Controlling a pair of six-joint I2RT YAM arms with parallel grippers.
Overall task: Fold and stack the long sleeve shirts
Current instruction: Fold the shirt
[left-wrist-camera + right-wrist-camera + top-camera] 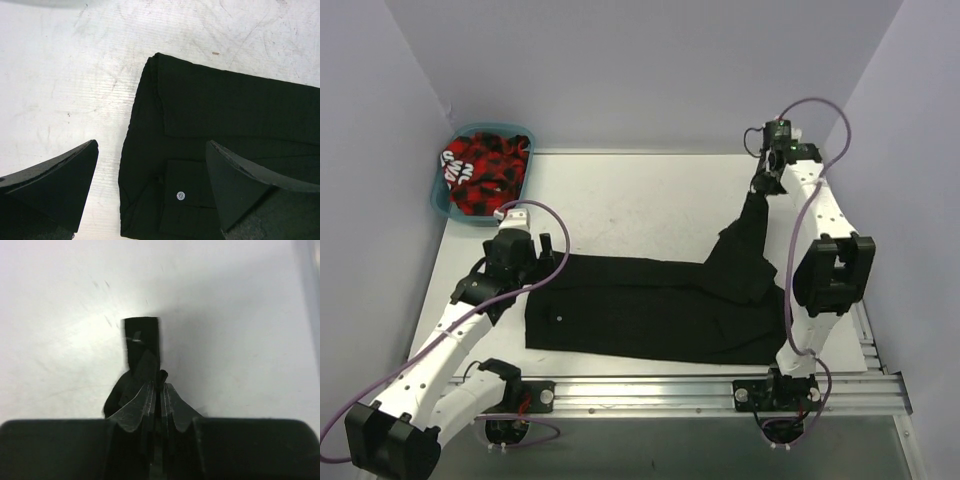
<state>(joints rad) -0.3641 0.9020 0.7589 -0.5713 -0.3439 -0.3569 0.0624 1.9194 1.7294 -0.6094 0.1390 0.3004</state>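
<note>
A black long sleeve shirt lies spread along the near part of the white table. One sleeve rises from its right end toward the back right. My right gripper is shut on the end of that sleeve, which pokes out past the closed fingers. My left gripper is open well above the shirt's left end: one finger hangs over bare table, the other over the cloth, with a small pale button between them.
A teal basket at the back left corner holds red and black patterned cloth. Pale walls enclose the table on three sides. A metal rail runs along the near edge by the arm bases.
</note>
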